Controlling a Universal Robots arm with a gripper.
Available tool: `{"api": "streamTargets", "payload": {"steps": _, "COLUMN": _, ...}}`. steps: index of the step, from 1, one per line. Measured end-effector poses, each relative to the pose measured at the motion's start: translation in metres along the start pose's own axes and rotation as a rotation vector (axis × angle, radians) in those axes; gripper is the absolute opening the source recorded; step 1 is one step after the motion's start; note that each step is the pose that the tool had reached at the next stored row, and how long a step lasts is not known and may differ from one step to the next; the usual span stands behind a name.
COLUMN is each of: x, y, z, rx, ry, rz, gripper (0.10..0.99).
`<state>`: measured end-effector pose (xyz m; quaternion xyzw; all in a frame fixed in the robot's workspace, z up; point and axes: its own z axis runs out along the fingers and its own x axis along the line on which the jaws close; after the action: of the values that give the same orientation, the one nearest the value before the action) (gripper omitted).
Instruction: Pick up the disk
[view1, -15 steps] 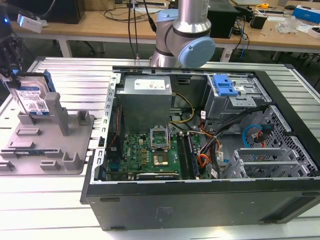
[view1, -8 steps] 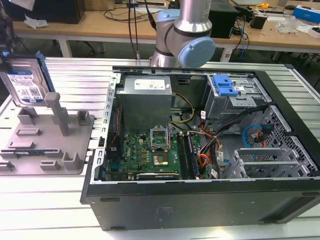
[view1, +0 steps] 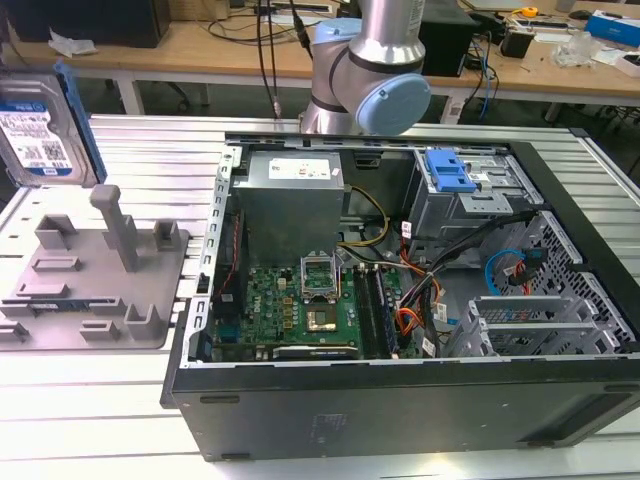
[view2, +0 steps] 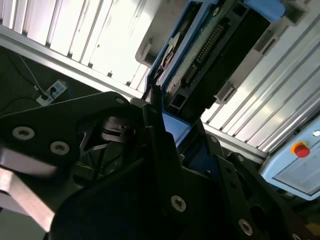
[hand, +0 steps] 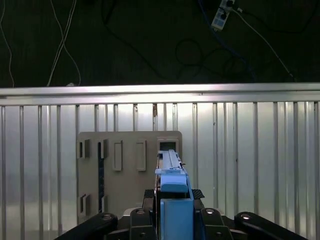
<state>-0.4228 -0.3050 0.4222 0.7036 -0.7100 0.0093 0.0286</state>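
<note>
In the claw (hand: 173, 220), disk (hand: 172, 185) clamped edge-on, fixture (hand: 127, 170) below on tabletop (hand: 250, 165); narrow rail grip, tilt could let it slip

Bright, even light from overhead glares off the ribbed aluminium table (view1: 120, 420); inside the open computer case (view1: 400, 400) it dims. In the second wrist view, dark gripper housing sits underexposed against blown-out slats.
</note>
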Motion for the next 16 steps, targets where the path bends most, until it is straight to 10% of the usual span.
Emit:
{"api": "streamTargets", "payload": {"steps": 9, "x": 0.0038, "y": 0.0004, "z": -0.0665, "rx": 0.0, "ry": -0.0002, "rz": 0.0, "gripper": 0.365}}
{"api": "streamTargets", "payload": {"steps": 16, "x": 0.004, "y": 0.0003, "z": -0.067, "rx": 0.0, "ry": -0.0019, "rz": 0.0, "gripper": 0.365}}
